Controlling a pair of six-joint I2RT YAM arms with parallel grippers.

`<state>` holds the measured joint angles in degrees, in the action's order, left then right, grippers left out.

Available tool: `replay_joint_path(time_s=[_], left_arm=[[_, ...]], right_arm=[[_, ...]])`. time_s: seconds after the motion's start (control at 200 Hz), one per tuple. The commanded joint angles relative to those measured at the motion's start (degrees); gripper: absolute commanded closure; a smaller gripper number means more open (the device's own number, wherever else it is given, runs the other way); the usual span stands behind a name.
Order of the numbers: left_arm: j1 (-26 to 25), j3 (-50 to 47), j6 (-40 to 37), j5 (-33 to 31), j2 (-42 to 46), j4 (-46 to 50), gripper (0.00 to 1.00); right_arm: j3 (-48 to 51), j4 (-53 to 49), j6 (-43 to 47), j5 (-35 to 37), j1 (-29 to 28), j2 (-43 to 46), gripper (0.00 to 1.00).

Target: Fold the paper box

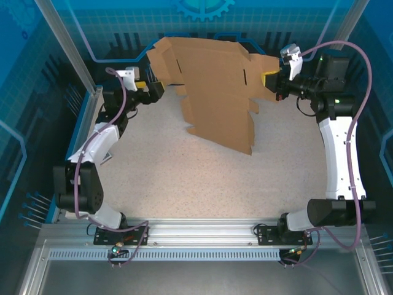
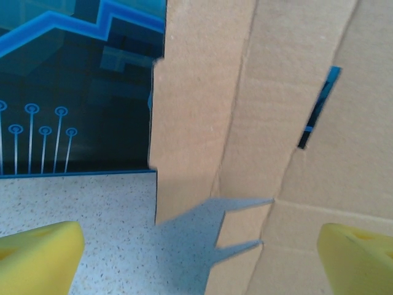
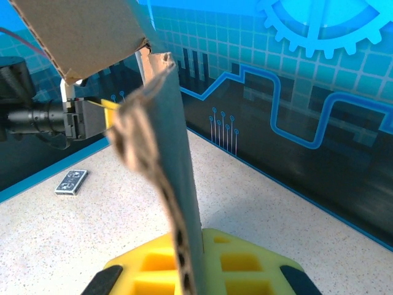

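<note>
The right gripper (image 1: 269,80) is pinched shut on one edge of the paper box (image 1: 212,92), at about 2 o'clock on the table. The left gripper (image 1: 153,91), near 10 o'clock, stands wide open, with cardboard just ahead of its fingertips. The brown corrugated sheet hangs raised towards 12 o'clock, slotted, flaps drooping. It looks light and stiff, bending only at creases. I'd grip plain panel edges.

Black-and-white arms (image 1: 339,153), purple cables (image 1: 75,178), yellow gripper fingers (image 2: 37,255)
</note>
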<state>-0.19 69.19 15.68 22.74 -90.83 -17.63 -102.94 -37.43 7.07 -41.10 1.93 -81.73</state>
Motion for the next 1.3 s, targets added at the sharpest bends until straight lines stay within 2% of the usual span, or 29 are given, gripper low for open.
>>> replay_joint_path(time_s=[0.0, 0.11, 0.19, 0.355, 0.445, 0.535, 0.61, 0.72, 0.84, 1.031, 1.151, 1.296], left_arm=[[1.0, 5.0, -2.4, 4.8, -3.3, -3.5, 0.01], [1.2, 9.2, -2.8, 7.5, -6.8, -2.9, 0.03], [1.3, 10.9, -2.7, 10.2, -8.6, -3.7, 0.07], [1.8, 10.8, -1.3, 17.4, -9.8, -9.1, 0.38], [2.3, 10.3, 1.2, 20.0, -9.9, -12.2, 0.5], [3.0, 9.4, 3.9, 21.2, -9.9, -16.0, 0.62], [3.9, 9.7, 6.0, 21.6, -9.7, -15.8, 0.79], [4.8, 7.9, 7.5, 21.5, -7.6, -15.9, 0.92], [4.8, 4.7, 4.3, 21.2, -3.1, -14.0, 1.0], [4.8, 3.8, -5.8, 21.3, 4.0, -1.6, 1.0], [4.8, 4.6, -13.6, 21.8, 7.3, 6.6, 1.0], [4.7, 6.9, -21.2, 23.4, 9.5, 15.4, 1.0]], right_arm=[[-0.1, 1.0, 0.6, -2.5, 0.7, 2.1, 1.0], [0.1, 0.8, 0.7, -2.3, 0.7, 2.4, 1.0], [0.0, 0.5, 0.8, -2.0, 0.7, 2.4, 1.0], [-0.4, 0.2, 0.8, -1.3, 0.7, 1.7, 1.0], [-0.5, 0.2, 0.5, -0.7, 0.9, 1.4, 1.0], [-0.3, 0.3, 0.2, 0.0, 1.0, 1.3, 1.0], [0.3, 0.5, -0.2, 1.1, 1.3, 1.3, 1.0], [1.7, 0.5, -0.6, 5.1, 1.6, 1.5, 1.0], [4.8, 1.6, -0.3, 8.9, 1.4, 2.2, 0.88], [12.0, 6.6, 4.2, 12.3, 0.2, 5.8, 0.54], [12.4, 6.7, 9.2, 20.0, -0.9, 7.3, 0.41], [11.4, 7.6, 14.2, 27.8, -2.6, 9.1, 0.34]])
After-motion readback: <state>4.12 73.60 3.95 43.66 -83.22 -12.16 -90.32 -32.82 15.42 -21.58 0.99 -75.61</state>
